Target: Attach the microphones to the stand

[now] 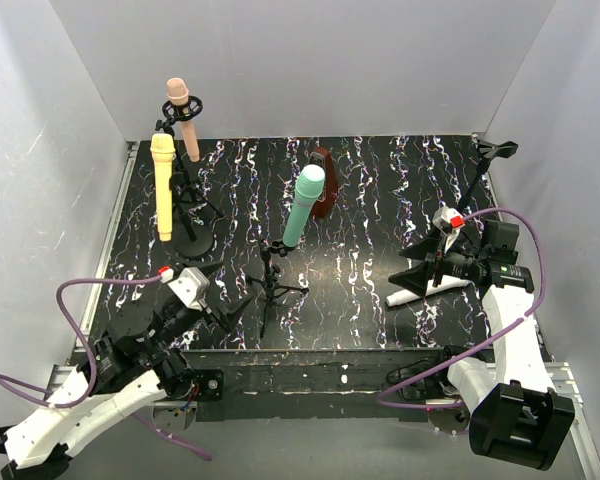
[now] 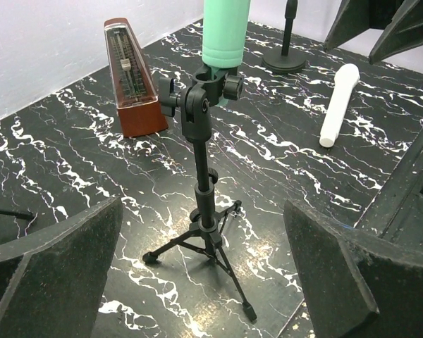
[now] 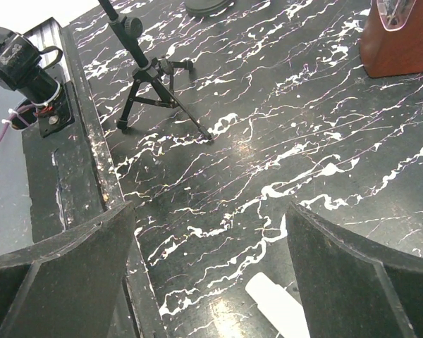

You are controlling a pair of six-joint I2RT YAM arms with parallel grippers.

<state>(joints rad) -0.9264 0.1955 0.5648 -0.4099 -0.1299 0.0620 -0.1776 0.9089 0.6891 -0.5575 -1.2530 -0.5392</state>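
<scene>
Right claw (image 1: 425, 265) gapes wide over the white mic (image 1: 420, 292) by the right edge, ready to grasp; left claw (image 1: 220, 292) wide, empty.

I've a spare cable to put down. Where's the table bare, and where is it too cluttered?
Barest: the black marbled table between the black tripod stand carrying the teal-green microphone and the white microphone lying at right. Also free: the back strip between the brown pyramid metronome and the empty black stand. Crowded: back left, around the pale yellow microphone and peach-pink microphone.
</scene>
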